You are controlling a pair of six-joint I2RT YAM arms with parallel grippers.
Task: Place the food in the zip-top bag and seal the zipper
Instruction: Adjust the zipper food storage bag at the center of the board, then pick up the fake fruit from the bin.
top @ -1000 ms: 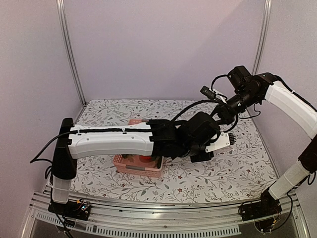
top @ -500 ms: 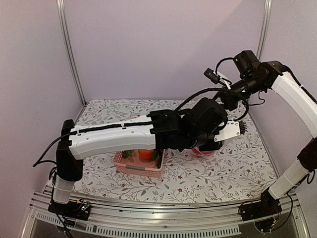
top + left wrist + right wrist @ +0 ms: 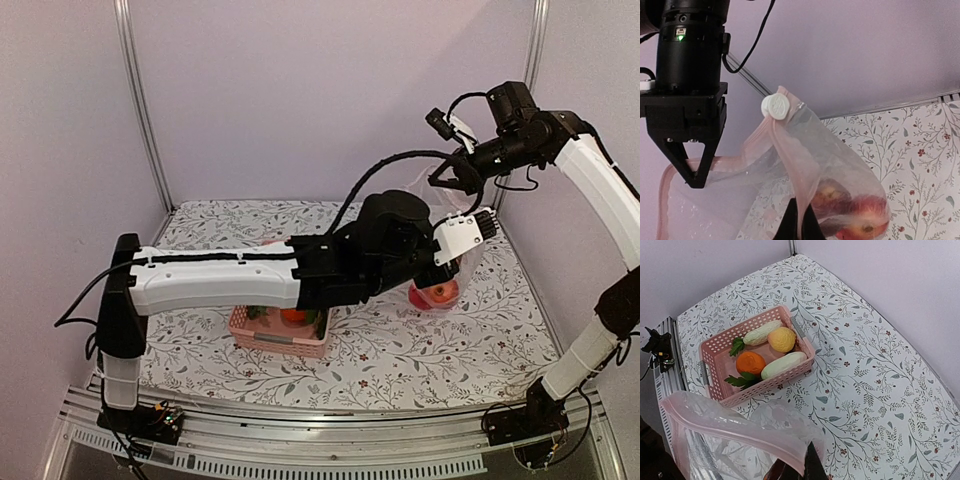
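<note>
The left gripper (image 3: 798, 226) is closed on the rim of the zip-top bag (image 3: 840, 165), which hangs beneath it, sagging under red food (image 3: 862, 222). The right gripper (image 3: 802, 470) is pinched shut on the opposite lip. The film is judged soft and slippery, the rim the surest hold.

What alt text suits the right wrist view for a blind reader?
A pink basket on a floral table holds an orange, a yellow fruit, two white vegetables and green leaves. Nearer, the right gripper pinches the pink rim of the clear zip-top bag.
</note>
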